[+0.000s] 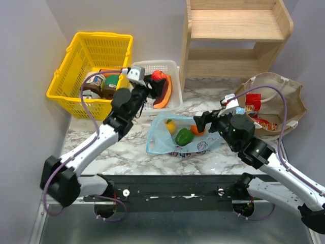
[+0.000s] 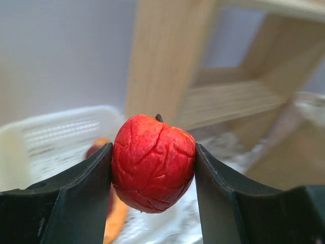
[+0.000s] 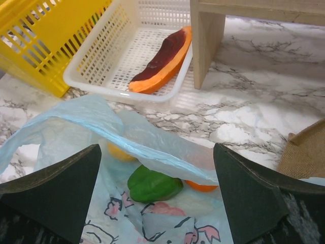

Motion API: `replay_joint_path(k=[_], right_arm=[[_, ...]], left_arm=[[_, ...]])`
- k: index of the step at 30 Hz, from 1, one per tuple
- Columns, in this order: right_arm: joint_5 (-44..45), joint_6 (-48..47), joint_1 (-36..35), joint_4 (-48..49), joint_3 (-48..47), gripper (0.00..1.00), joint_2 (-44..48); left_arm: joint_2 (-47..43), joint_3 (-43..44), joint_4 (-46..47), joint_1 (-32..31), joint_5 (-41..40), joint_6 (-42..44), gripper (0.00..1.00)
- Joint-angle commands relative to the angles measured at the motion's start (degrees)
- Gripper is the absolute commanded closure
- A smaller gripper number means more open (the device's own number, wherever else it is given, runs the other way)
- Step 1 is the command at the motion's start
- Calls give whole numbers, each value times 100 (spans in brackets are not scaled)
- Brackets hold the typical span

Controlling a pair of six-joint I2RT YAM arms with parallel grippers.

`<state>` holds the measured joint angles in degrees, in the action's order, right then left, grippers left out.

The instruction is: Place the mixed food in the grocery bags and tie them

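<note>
red fruit point(image 2: 153, 168) pinched in left claw point(image 2: 153, 152) | right claw point(image 3: 157, 162) spread wide at blue bag point(image 3: 76, 119)

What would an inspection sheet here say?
Surface: grey-veined marble-look table.
Job's things: thin light-blue printed plastic bag holding yellow, green and orange fruit; tan woven bag holding shiny red snack packets.
Clutter: yellow plastic mesh basket with jars; white slotted plastic tray with purple-and-orange wedge.
Grippers: left gripper shut on wrinkled red fruit; right gripper open over the blue bag.
Cables: purple cable looping along each arm.
Surroundings: wooden shelf, pale walls.
</note>
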<state>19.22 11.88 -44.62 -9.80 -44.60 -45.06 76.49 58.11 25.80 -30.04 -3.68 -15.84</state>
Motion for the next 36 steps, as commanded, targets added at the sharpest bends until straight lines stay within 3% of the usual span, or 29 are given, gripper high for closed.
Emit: replay_joint_path(k=[1,6,14,16,19,20,25,31,33,36], right_arm=[[415,-177,-20,137,-40,0,-29],[372,-274,-20,250,-67,0,-38],[231,-186,-20,347,74,0,67],[248,-186,-20,356,118,0,163],[240,-230,-20,330,92,0,217],[214,-256,-20,269,57,0,199],[-15,-581,-20,-12,-277,0,147],[-761,-933,-20,-601,-1120,0,68],[-894,-881,-20,-864,-1540,0,-28],[-274,-653,-20,-1890,-2209,0,-274]], left_arm=[[-1266,-1142,400,-923,219,-138,57],[-1840,-1916,-118,-1908,702,-368,56],[-1357,-1997,-531,-2111,1176,-333,54],[-1119,-1882,-638,-2128,1299,-132,47],[-943,-1786,-822,-2129,1195,10,19],[-978,-1742,-883,-2129,1160,115,5],[-1882,-1417,-1041,-2129,712,318,1],[-2814,-503,-3227,-2120,-489,-85,1],[-2841,-31,-4667,-2111,-808,-428,1],[-2885,192,-6224,-2093,-643,-1086,1]])
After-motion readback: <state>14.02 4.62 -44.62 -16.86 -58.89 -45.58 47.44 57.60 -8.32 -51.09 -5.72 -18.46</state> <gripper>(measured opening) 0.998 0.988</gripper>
